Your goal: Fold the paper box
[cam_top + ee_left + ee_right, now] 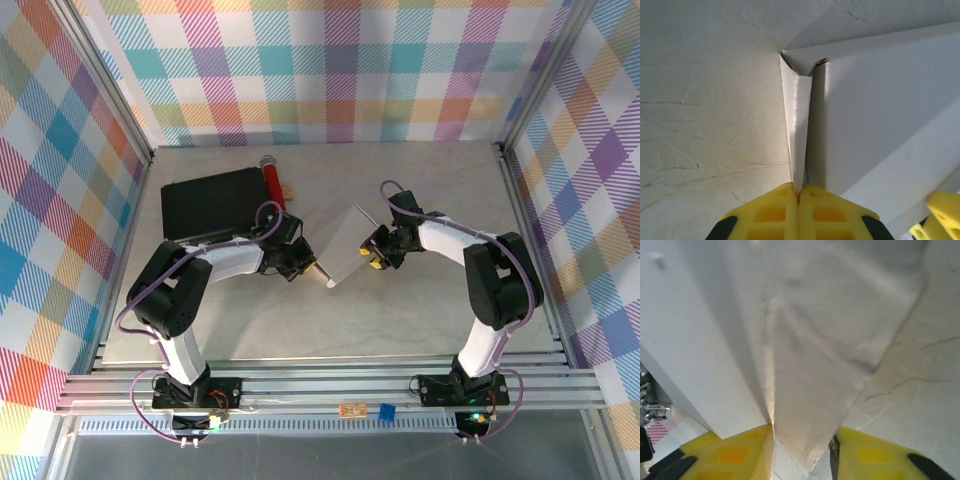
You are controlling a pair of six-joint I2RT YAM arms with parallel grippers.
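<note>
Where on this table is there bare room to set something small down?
Free: the near strip of table between the left arm and right arm, and the far right corner. Crowded: the middle, where the left gripper and right gripper meet the paper box, and far left, with the black case and red cylinder.

Paper box (345,243): white thin cardboard, partly folded, tilted up at table (420,320) centre, one flap (797,130) pinched in my left gripper (799,195).
</note>
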